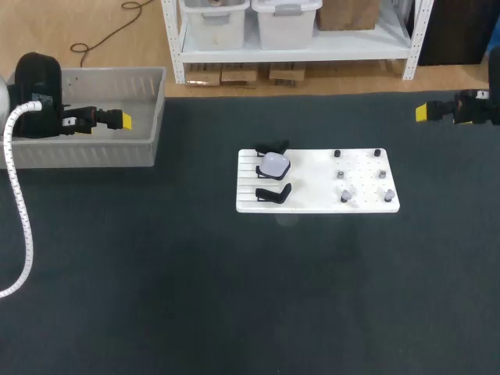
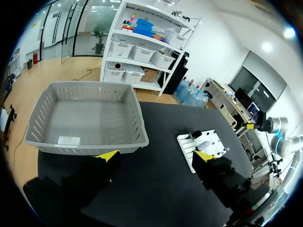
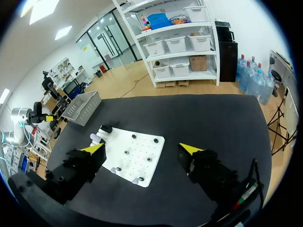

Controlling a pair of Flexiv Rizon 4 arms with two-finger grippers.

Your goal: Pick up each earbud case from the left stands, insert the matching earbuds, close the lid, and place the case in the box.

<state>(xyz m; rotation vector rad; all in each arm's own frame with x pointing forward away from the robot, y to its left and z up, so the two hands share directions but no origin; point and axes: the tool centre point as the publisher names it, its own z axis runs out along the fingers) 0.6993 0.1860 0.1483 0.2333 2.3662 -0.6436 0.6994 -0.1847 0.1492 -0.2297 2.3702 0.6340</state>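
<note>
A white earbud case (image 1: 274,164) sits on black stands at the left end of the white pegboard (image 1: 312,201) in mid-table. A second black stand (image 1: 273,192) in front of it is empty. Small earbuds (image 1: 344,194) rest on pegs at the board's right end. My left gripper (image 1: 123,120) hovers open over the grey basket (image 1: 86,154) at the far left. My right gripper (image 1: 423,112) hangs open at the far right, well away from the board. In the left wrist view the gripper (image 2: 155,156) holds nothing, with the case (image 2: 204,138) ahead and to its side. The right wrist view's gripper (image 3: 142,149) is also empty off to the right of the board (image 3: 142,163).
The grey slatted basket (image 2: 85,137) holds only a small label. Several dark pegs (image 1: 337,154) stud the board's right half. Dark table mat (image 1: 195,297) spreads all round the board.
</note>
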